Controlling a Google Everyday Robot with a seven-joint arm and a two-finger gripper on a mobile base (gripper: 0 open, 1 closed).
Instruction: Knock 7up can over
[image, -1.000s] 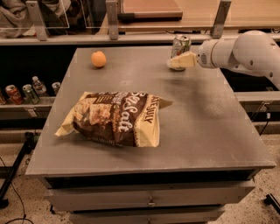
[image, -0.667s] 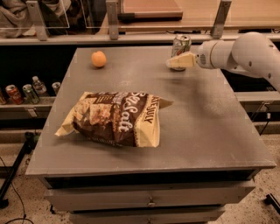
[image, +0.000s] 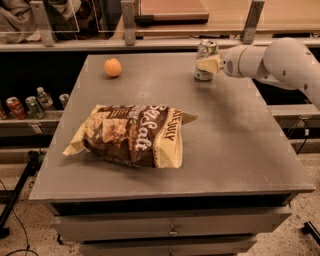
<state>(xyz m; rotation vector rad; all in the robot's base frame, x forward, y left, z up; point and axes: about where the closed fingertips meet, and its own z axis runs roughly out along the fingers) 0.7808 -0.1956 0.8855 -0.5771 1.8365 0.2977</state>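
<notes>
On the low shelf at the far left, the red drink can (image: 15, 106) and the small bottles (image: 36, 105) stand as they did a second ago. On the grey flat-topped counter (image: 240, 145), the round orange fruit (image: 113, 67) at the back left and the big brown-and-cream crinkled chip bag (image: 131, 135) lying flat in the middle have not shifted either.

The change is at the back right. The pale cream claw (image: 209, 65) on the white rounded arm (image: 280, 60) was slightly nearer the camera before, in front of the can's lower half. It now sits at about the same height, across the middle of the can's body and seemingly touching it. Whether the claw is apart or together cannot be told from here.

The small silver-white aluminium 7up can (image: 207, 48) stands near the counter's rear edge, right of centre and well apart from the bag and the fruit, on the same spot as before. Green marking shows on its upper side and its metal top catches the light. The claw hides its middle band. It stands on its base with its long axis vertical and its top pointing up, perhaps leaning very slightly to the right, though that is hard to judge.
</notes>
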